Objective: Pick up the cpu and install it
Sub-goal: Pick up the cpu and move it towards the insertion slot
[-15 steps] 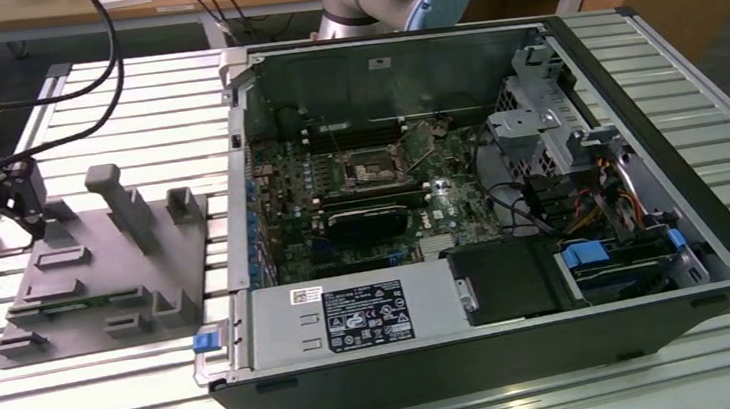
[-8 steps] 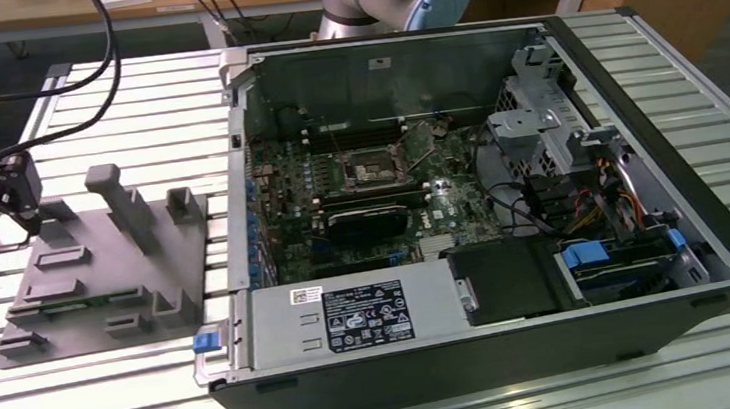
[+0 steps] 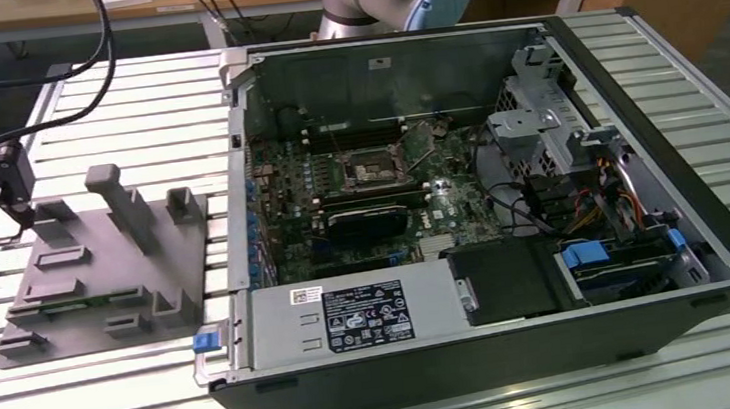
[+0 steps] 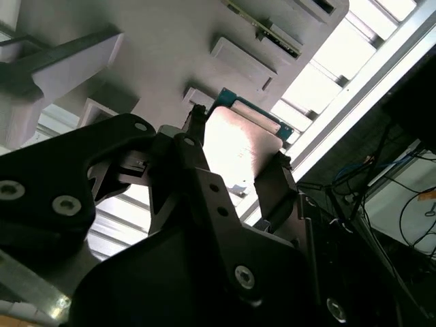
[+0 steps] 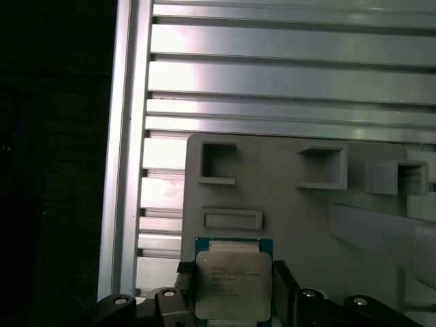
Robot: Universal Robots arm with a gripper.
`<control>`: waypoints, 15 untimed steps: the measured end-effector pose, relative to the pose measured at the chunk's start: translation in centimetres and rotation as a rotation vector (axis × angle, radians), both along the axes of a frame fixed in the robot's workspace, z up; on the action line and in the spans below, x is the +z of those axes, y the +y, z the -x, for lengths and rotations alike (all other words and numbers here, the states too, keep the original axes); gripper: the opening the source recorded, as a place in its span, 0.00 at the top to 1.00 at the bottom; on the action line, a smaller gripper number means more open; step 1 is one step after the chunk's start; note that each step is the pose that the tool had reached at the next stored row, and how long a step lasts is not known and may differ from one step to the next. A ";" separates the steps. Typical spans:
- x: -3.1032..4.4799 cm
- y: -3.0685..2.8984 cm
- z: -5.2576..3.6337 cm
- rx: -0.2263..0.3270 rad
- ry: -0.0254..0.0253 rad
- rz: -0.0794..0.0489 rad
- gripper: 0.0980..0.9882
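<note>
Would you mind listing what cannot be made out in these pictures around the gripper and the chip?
1. Silver-topped square cpu: in the first wrist view the picture's edge cuts off one side. Whether it rests on the grey plastic fixture plate is hidden by the chip itself and the black gripper.
2. Dark square motherboard socket: too small in the exterior view to tell whether its frame is open.

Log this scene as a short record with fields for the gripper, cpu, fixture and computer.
gripper: shut on the cpu, one finger against each of two opposite edges
cpu: silver top showing, over the grey fixture block
grey fixture block: on the slatted metal table, at the exterior view's left of the computer case
computer case: side open, motherboard exposed
</note>
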State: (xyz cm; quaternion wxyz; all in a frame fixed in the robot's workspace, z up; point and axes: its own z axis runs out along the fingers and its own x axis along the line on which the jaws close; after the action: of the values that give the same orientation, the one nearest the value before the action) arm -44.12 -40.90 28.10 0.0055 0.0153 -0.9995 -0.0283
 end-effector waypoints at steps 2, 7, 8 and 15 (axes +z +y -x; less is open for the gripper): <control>0.34 0.00 0.00 0.000 0.0000 0.000 0.50; 1.15 0.00 0.00 0.000 0.0000 0.000 0.50; 1.32 0.01 0.00 0.000 0.0001 0.000 0.50; 2.51 0.01 0.00 0.000 0.0000 0.000 0.50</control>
State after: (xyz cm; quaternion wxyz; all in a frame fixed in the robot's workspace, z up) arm -44.11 -40.89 30.61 0.0055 0.0153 -0.9995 -0.0283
